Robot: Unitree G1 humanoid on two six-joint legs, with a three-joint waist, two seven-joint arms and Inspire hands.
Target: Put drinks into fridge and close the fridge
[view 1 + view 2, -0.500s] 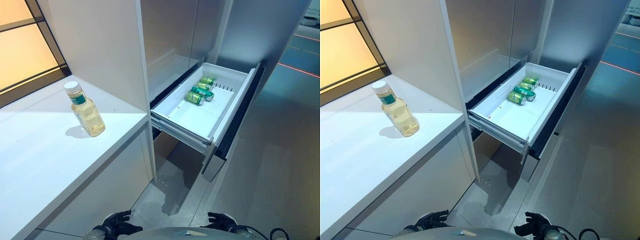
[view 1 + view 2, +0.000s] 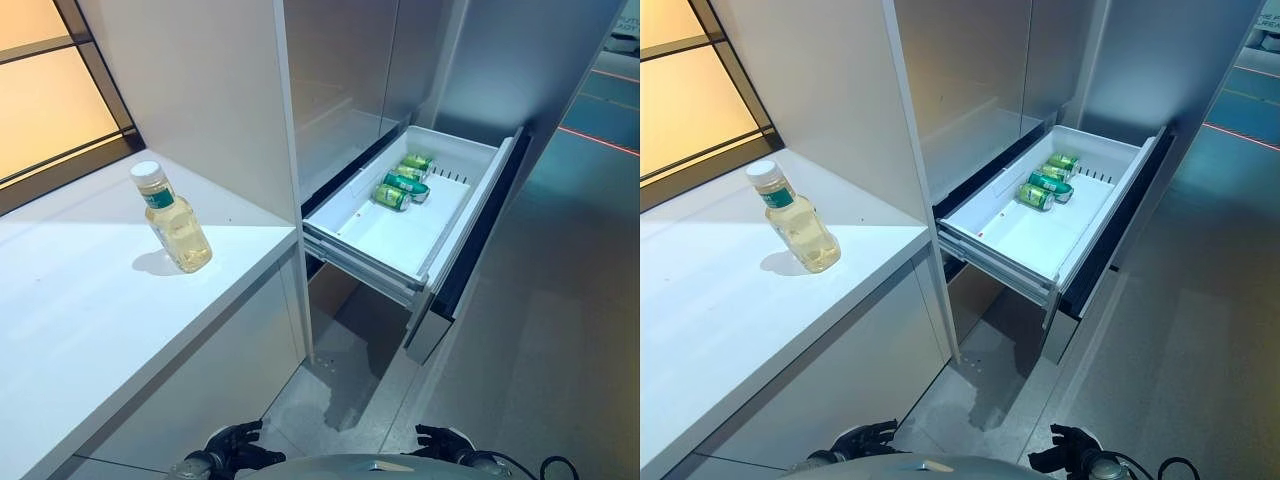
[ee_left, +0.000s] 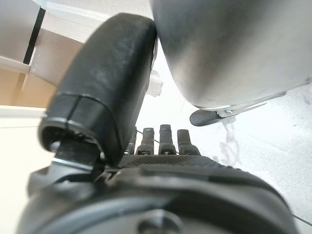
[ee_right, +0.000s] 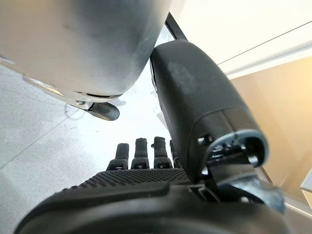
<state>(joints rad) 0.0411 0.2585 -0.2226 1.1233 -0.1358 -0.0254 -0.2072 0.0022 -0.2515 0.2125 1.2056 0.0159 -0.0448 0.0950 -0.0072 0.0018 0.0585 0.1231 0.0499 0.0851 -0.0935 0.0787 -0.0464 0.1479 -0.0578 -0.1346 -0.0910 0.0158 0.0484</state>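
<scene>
**Ana:** Left eye view has the bottle (image 2: 173,217) of pale yellow drink standing upright on the white desk (image 2: 80,320), close to the desk's edge by the fridge. Nothing is touching it.

**Ben:** And the fridge drawer (image 2: 408,215) is pulled right out, with green cans (image 2: 402,182) lying on their sides at its back end. The front part of the tray is bare, so there is room.

**Ana:** Where are the hands?

**Ben:** Both low at the bottom of the head views, well apart from the bottle. The left hand (image 2: 232,447) and the right hand (image 2: 1065,449) hang with fingers (image 3: 165,139) straight and relaxed; each wrist view shows the row of fingers pointing at the floor with nothing between them and the thumb.

**Ana:** So the step in hand looks like the reach for the bottle. I would use the left hand, since the bottle sits on that side.

**Ben:** Agreed. Come in from the side at the wide body below the green label, thumb opposite the fingers, and close around it before lifting. It is tall and narrow, so a nudge near the cap could tip it.

**Ana:** Then lift straight up, carry it over the drawer's near wall, and lay it in the bare front part, clear of the cans.

**Ben:** Only after that push the drawer front shut.
</scene>
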